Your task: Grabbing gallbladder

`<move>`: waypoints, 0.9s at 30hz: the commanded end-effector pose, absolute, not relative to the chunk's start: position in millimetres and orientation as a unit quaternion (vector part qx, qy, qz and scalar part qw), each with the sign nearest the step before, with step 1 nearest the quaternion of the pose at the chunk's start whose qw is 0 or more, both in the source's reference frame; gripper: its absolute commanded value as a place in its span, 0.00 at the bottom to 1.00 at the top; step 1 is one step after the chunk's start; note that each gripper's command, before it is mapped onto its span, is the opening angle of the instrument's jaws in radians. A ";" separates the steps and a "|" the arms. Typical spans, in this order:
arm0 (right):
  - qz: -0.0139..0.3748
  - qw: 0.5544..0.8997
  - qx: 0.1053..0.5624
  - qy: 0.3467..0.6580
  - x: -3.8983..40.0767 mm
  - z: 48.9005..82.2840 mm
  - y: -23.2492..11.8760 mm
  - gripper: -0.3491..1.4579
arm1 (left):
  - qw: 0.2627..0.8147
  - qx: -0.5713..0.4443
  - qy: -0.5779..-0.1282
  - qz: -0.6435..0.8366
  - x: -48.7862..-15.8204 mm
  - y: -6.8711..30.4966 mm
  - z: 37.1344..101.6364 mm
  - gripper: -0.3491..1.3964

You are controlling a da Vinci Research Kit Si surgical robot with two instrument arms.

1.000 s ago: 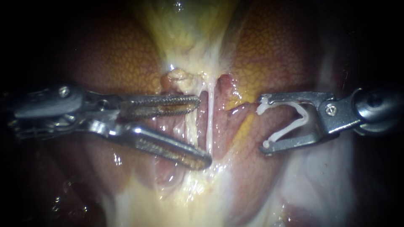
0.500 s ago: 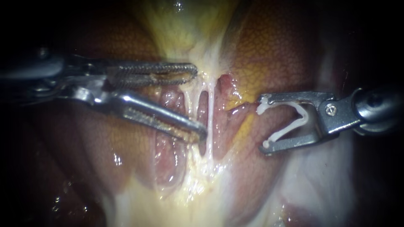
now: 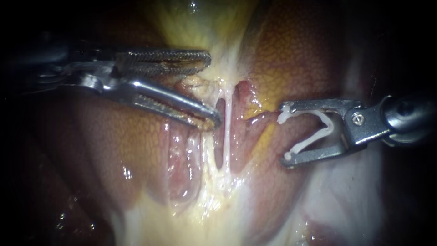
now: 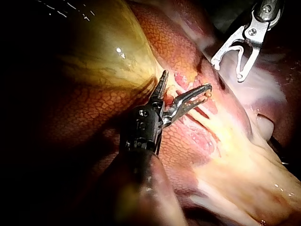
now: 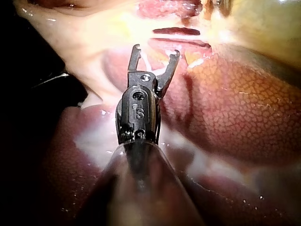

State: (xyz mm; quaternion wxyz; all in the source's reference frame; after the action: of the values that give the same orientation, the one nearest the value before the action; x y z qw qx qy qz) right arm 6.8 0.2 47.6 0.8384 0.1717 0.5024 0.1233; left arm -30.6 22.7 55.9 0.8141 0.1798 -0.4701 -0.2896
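- Left instrument [image 3: 212,90]: comes in from the view's left, serrated jaws wide apart with nothing clamped. A clear gap shows between them in both the endoscope and left wrist [image 4: 186,80] views.
- Upper jaw lies across the yellow tissue at the narrow lower end of the gallbladder [image 3: 195,27]. Lower jaw slants down, its tip against the pink fold just beside a thin pale strand [image 3: 226,130].
- A small pale lump of tissue [image 3: 195,82] sits in the gap between the two jaws. Whether either jaw touches it cannot be told.
- Gallbladder: yellow-green sac at the top centre of the endoscope view, between the mottled orange-brown lobes of the liver [image 3: 296,54]. In the left wrist view it bulges [image 4: 103,52] just ahead of and beside the left jaws.
- Right instrument [image 3: 285,134]: comes in from the right, well apart from the left one and over the liver. Its jaws stand spread but carry a white clip [image 3: 318,132] that lies along the inner faces of both.
- Right wrist view: the forked jaw tips [image 5: 156,50] point toward the pink folds, the liver [image 5: 235,103] beside them.
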 end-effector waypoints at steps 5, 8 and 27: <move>0.123 0.838 0.172 0.502 6.8 47.6 0.2 0.51 | 0.817 0.176 -0.469 -0.285 -30.1 22.0 58.1 0.57; 0.123 0.838 0.172 0.502 6.8 47.6 0.2 0.51 | 0.821 0.173 -0.465 -0.284 -29.8 21.5 59.0 0.56; 0.123 0.838 0.172 0.502 6.8 47.5 0.2 0.51 | 0.829 0.167 -0.466 -0.260 -26.8 21.8 60.1 0.33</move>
State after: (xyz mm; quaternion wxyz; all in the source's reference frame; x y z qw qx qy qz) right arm 6.8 0.2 47.6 0.8384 0.1717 0.5024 0.1232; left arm -26.7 21.8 60.2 0.8298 0.1666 -0.4654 -0.2592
